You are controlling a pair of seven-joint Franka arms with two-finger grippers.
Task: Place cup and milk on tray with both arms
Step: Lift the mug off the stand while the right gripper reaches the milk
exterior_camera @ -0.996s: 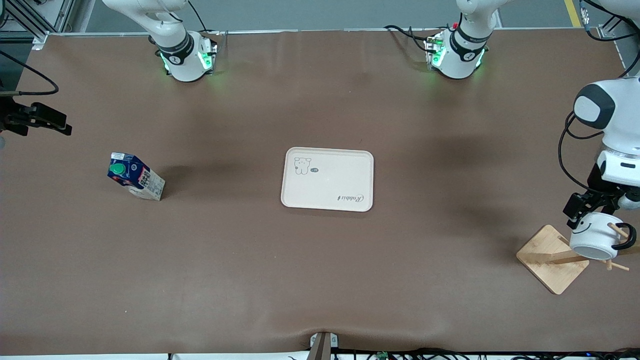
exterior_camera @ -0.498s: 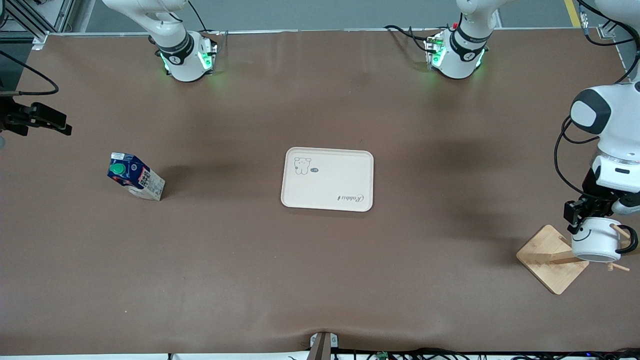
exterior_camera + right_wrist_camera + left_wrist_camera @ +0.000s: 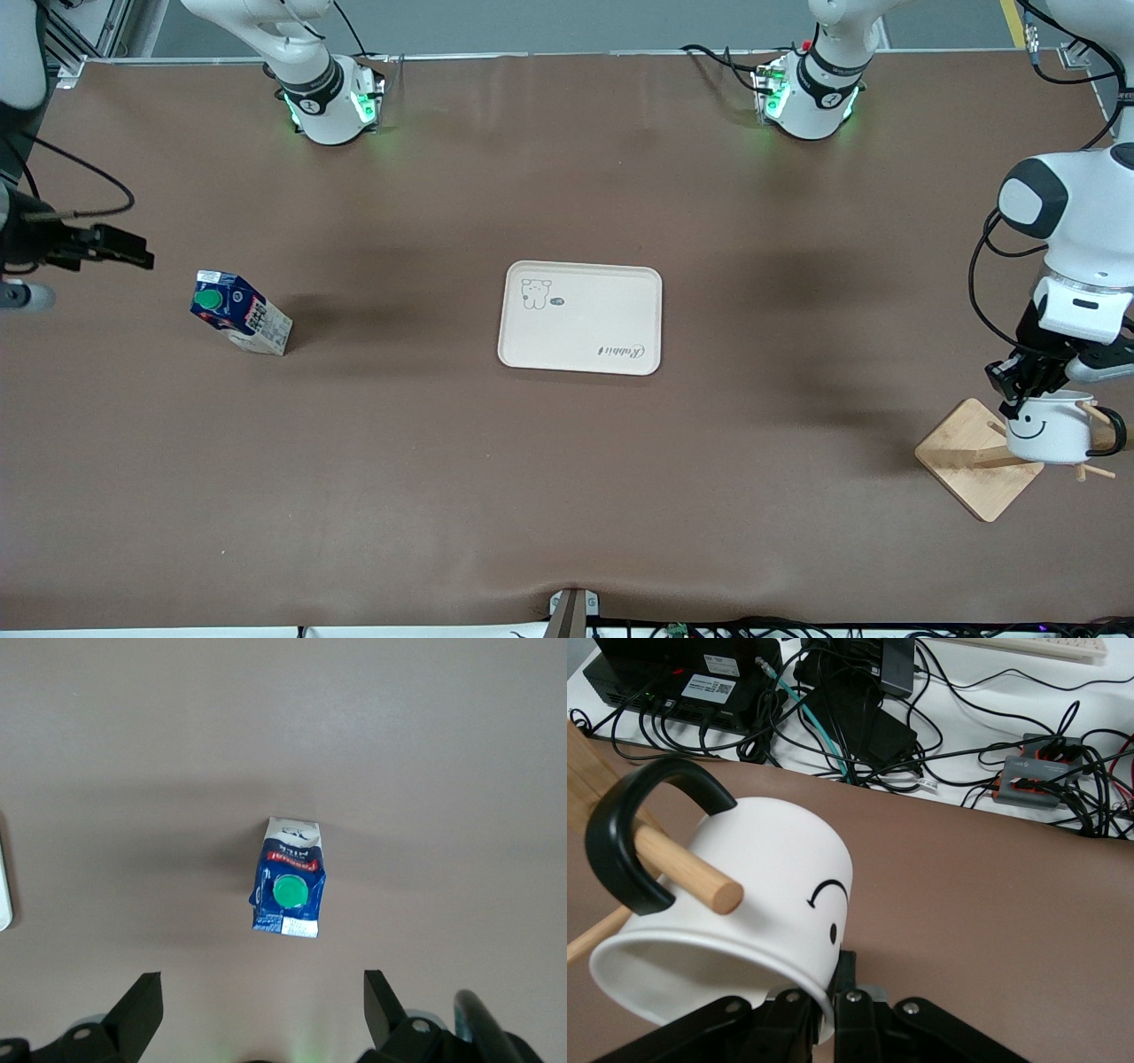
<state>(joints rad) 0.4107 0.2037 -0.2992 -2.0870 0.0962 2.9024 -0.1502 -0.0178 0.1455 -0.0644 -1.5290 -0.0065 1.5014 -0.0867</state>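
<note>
Brown table (cables at edge); tray central.

Glossy white cup on a smooth wooden peg; matt brown table.

The table is covered in a plain brown mat. 3 things lie directly on it: the cream tray at the centre of the frame, the milk standing at middle left, and a square wooden rack base at lower right. 2 arm bases with green lights stand along the top edge.
</note>
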